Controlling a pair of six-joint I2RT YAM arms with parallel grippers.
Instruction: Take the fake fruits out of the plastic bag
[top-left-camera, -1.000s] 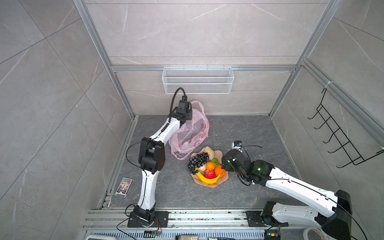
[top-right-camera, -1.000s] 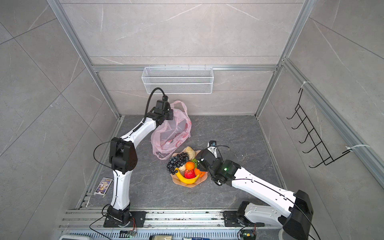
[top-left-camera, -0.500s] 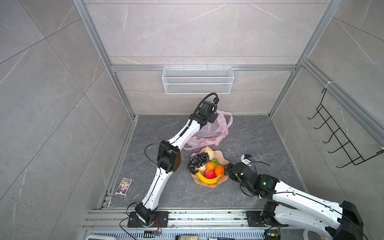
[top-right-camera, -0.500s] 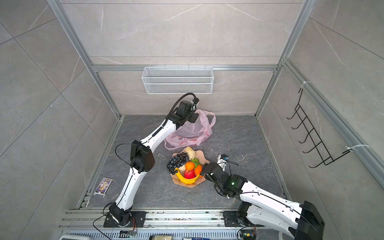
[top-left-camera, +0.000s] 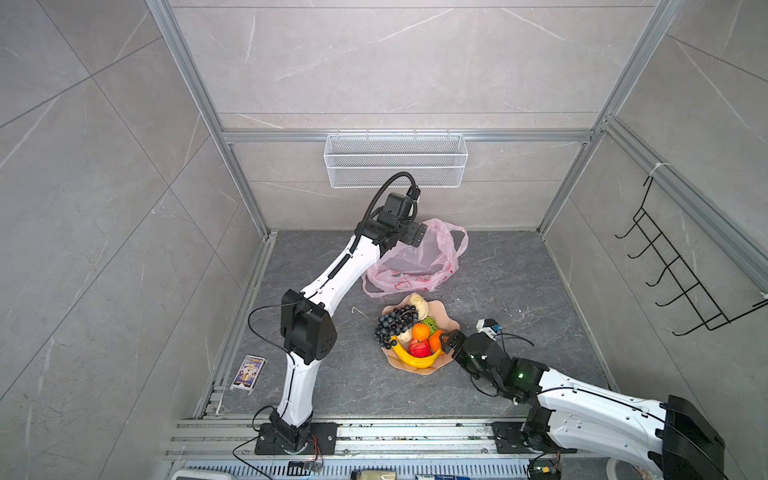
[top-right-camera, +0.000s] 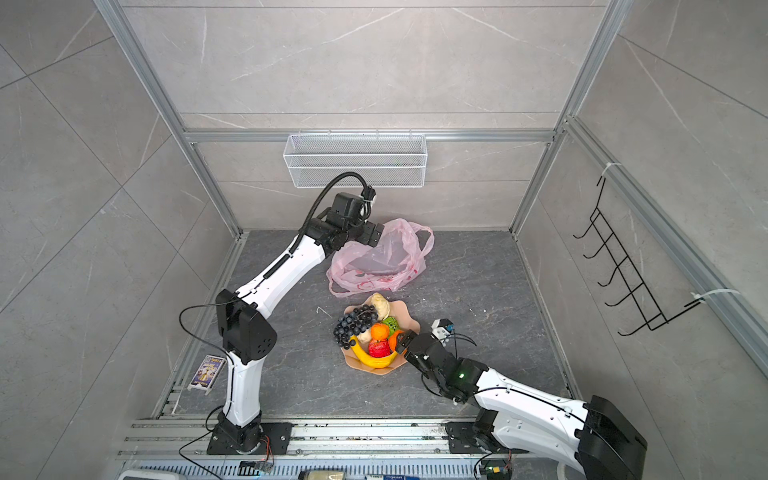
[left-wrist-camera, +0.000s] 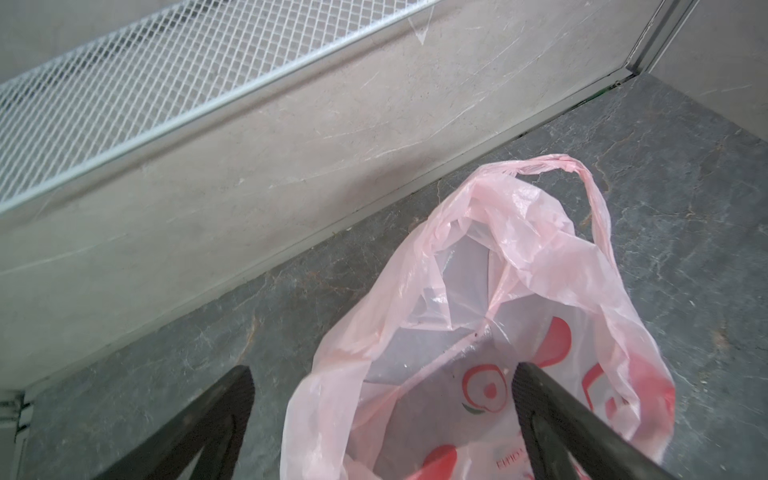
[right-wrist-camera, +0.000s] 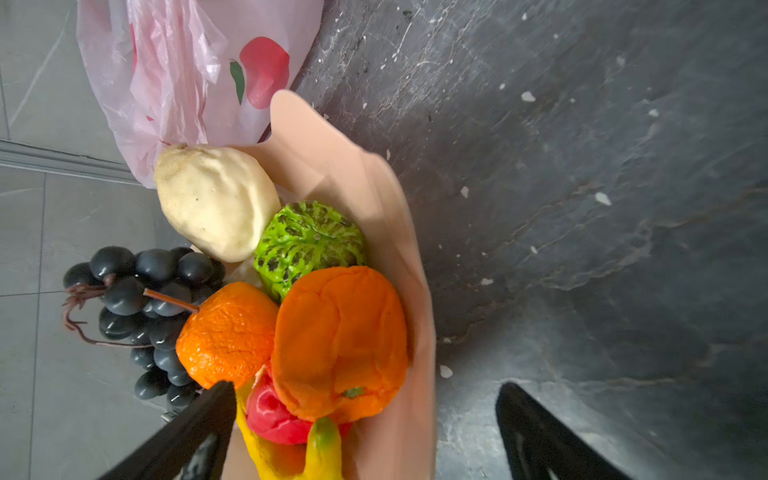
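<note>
The fake fruits are heaped on a peach scalloped plate near the middle of the dark stone floor. A yellow banana curves along the plate's 6 o'clock edge. A dark grape bunch spills over the rim at 9 o'clock and a cream lumpy fruit lies at 12 o'clock. A bumpy green fruit sits toward 2 o'clock, with two oranges and a red apple packed in the centre. The plastic bag, pale pink with red prints, lies slumped on the floor just at the plate's 12 o'clock, one loop handle standing up at its far side. The left gripper hovers over the bag's 11 o'clock edge; its fingers are spread wide and clamp nothing, with the bag's open mouth below and between them. The right gripper is at the plate's 4 o'clock rim, also spread wide and empty, one finger over the banana and the other over bare floor. A small printed card box lies at the plate's 8 o'clock by the floor rail. A white wire basket hangs on the back wall and a black hook rack on the side wall at 3 o'clock.
</note>
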